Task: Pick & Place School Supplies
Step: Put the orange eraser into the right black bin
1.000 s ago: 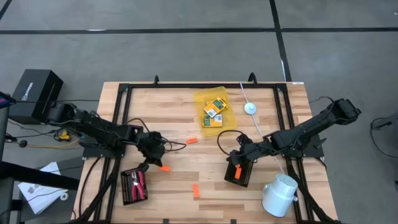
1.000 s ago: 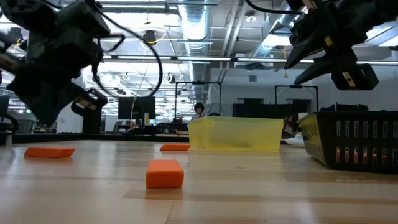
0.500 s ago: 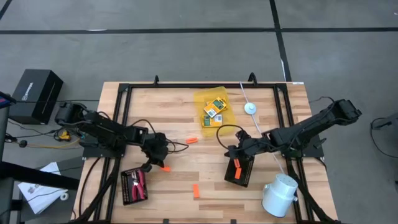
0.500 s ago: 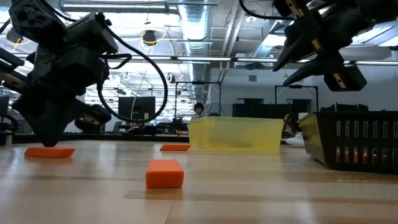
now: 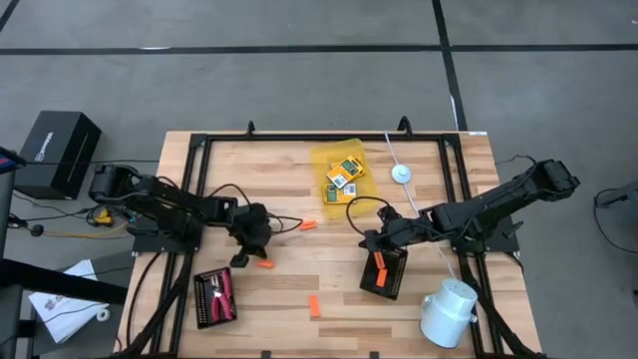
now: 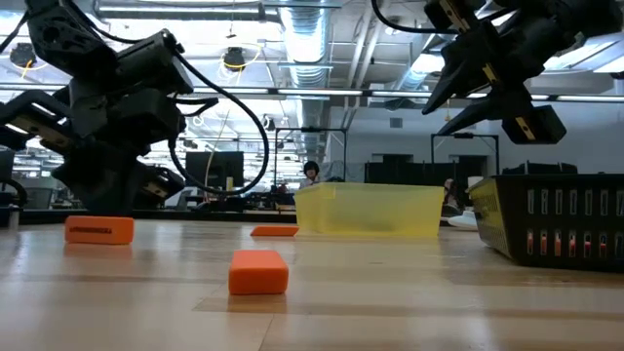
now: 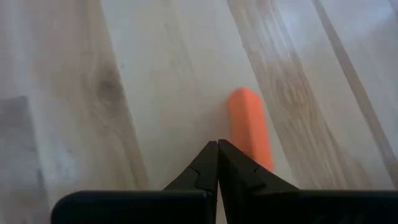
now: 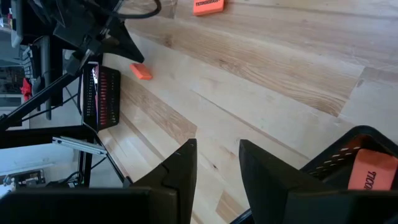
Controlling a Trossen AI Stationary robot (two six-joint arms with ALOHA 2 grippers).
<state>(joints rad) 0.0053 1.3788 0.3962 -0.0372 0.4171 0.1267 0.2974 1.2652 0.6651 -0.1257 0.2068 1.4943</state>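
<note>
Left fingers: your left gripper (image 7: pixel 217 144) has its fingertips pressed together and holds nothing; an orange stick (image 7: pixel 250 127) lies on the wood just beside the tips.
Right fingers: your right gripper (image 8: pixel 217 155) is parted with a clear gap, empty, and hangs above the far edge of the right black tray (image 5: pixel 383 273).
Stick by the left gripper: seen from above it lies on the table (image 5: pixel 419 165) at (image 5: pixel 264 264), beside the left gripper (image 5: pixel 246 236) and close to the left black tray (image 5: pixel 213 298).
Other sticks: one lies near the front of the table (image 5: pixel 313 306), another toward the middle (image 5: pixel 307 225).
Handling: the stick looks light, stiff and smooth, likely an eraser; it may skid on the wood if you nudge it. Open wide and close across its narrow sides near the middle.
Left black tray: it holds the red-handled pliers (image 5: pixel 224 292).
Right black tray: it holds two orange sticks (image 8: pixel 372 170).
Yellow tray: the translucent yellow tray (image 5: pixel 321 159) at the back of the table holds the yellow-and-green card boxes (image 5: pixel 344 176).
</note>
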